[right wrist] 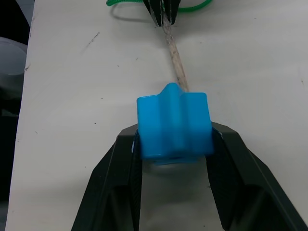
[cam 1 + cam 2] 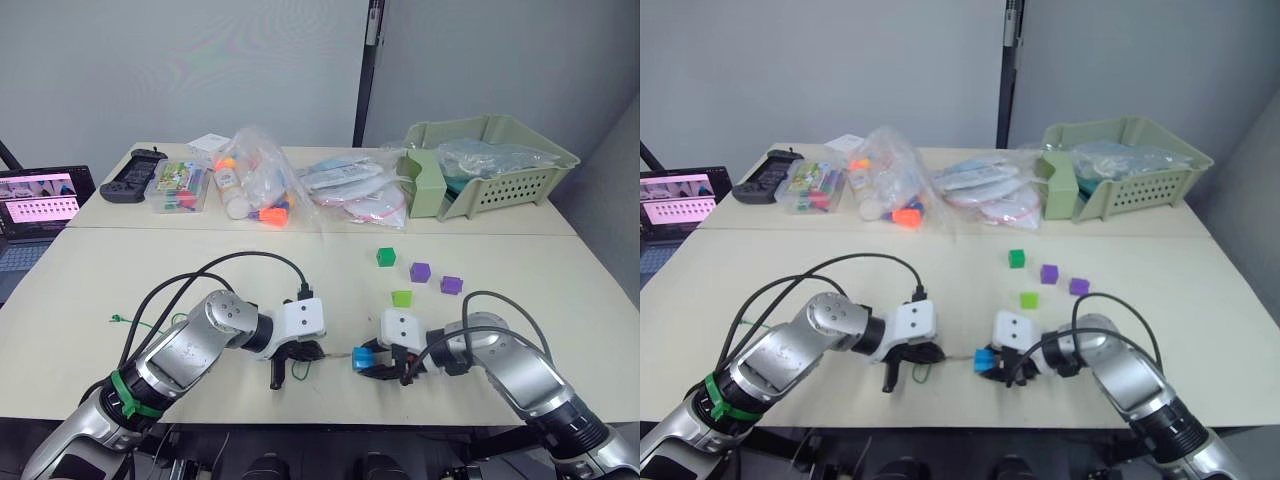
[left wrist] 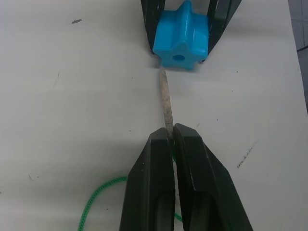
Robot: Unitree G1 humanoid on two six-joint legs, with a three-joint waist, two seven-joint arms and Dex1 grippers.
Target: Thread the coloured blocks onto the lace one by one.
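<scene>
1. The lace (image 3: 166,103) is being pinched by its stiff pale tip in the left gripper (image 3: 172,137), whose two fingers are squeezing tight on it. The tip is sticking out in front of those fingers and pointing at the hole in the blue block (image 3: 183,36), right beside it but not inside yet.
2. The right gripper (image 1: 174,144) is hugging the blue block between its two fingers, holding it just above the table (image 2: 200,270), facing the left gripper.
3. The green string is trailing behind the left gripper in loose loops.
4. I think the tip could miss the hole and bump the block's face, because it is sitting a little to one side of the hole. It could also slide back through the fingers if pushed hard.
5. I am counting one blue block being held and four loose blocks beyond the right gripper: two green blocks (image 2: 386,257) and two purple blocks (image 2: 420,271). None is sitting on the lace yet.
</scene>
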